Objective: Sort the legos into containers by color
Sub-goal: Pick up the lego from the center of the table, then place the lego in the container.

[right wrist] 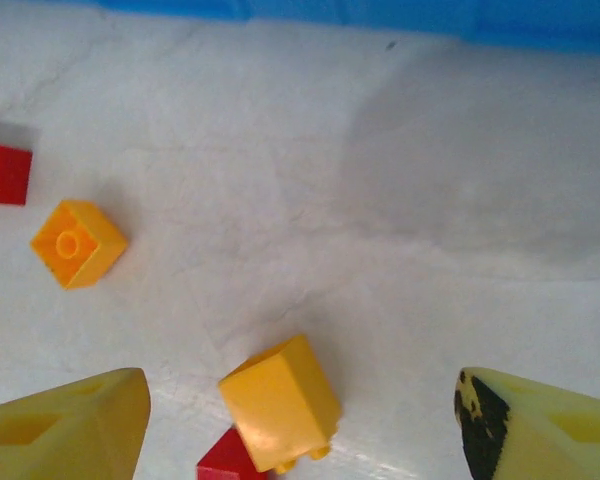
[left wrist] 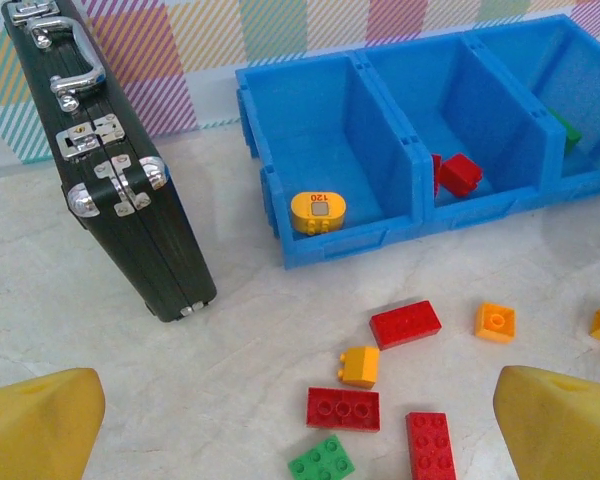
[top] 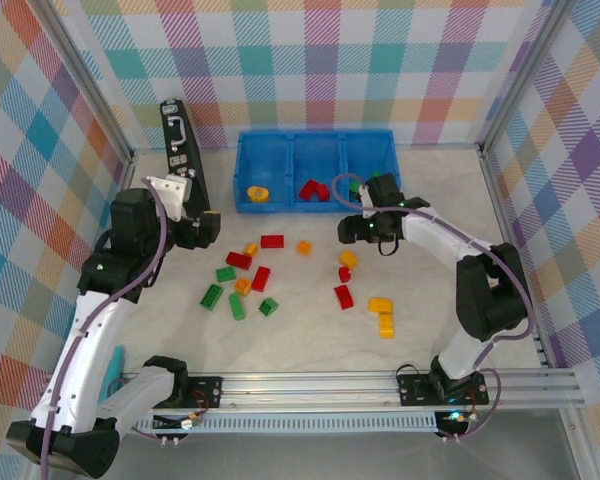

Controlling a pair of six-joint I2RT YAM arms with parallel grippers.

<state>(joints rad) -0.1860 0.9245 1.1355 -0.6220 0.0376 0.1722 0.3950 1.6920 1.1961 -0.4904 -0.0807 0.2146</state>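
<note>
**Sorting table, overhead and wrist views.** The blue bin (top: 285, 207) stands at the far edge. Its left compartment holds a yellow piece (left wrist: 318, 212) and its middle one holds red bricks (left wrist: 458, 173). The right one holds what seems to be a green brick (left wrist: 568, 130), largely hidden behind the wall. Loose bricks (top: 272, 241) in red, green, yellow and orange lie scattered on the table (top: 450, 190) in front of the bin. The right gripper (right wrist: 300, 395) hangs low with its fingers spread wide. A yellow brick (right wrist: 280, 400) lies between them, touched by neither. The left gripper (left wrist: 298, 400), likewise spread and holding nothing, hovers beside the black case (left wrist: 110, 170), which stands on edge left of the bin.
</note>
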